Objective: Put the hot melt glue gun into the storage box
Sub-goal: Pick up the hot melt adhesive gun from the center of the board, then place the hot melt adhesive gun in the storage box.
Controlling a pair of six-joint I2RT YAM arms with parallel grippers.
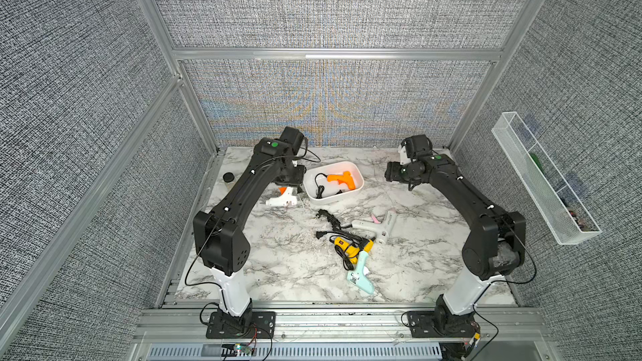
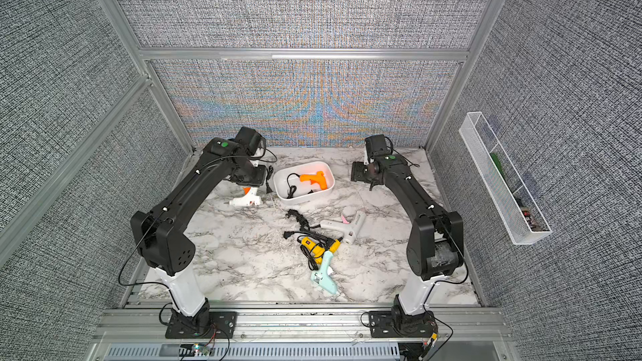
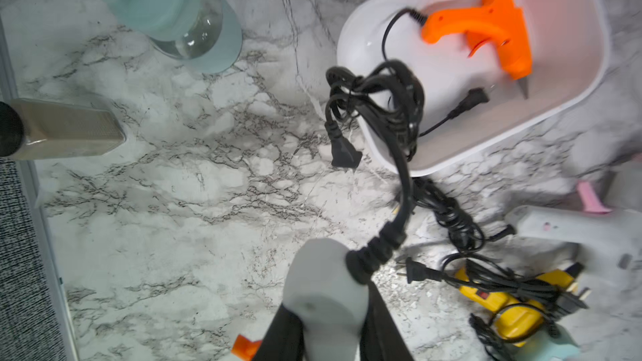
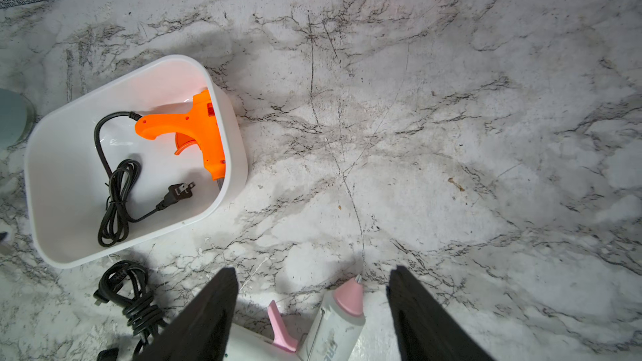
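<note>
My left gripper (image 3: 330, 324) is pinched narrow on the handle of the white glue gun (image 1: 282, 199), which sits just left of the storage box (image 4: 62, 168), by its near-left corner. From the top views I can't tell whether the gun is clear of the table. My right gripper (image 4: 312, 272) stands wide open and empty, off to the right of the box.

My main worry is the cord bundle (image 3: 375, 105). It trails from the handle butt across the box's rim, with the plug (image 3: 344, 158) hanging loose. If I swing right, I think it could hook the rim and drag or tip that light tub.

The orange gun (image 3: 486, 29) and its cord already fill much of the floor, so the white one may land on top and overhang. Held this far back, the barrel could also pivot in my fingers.
</note>
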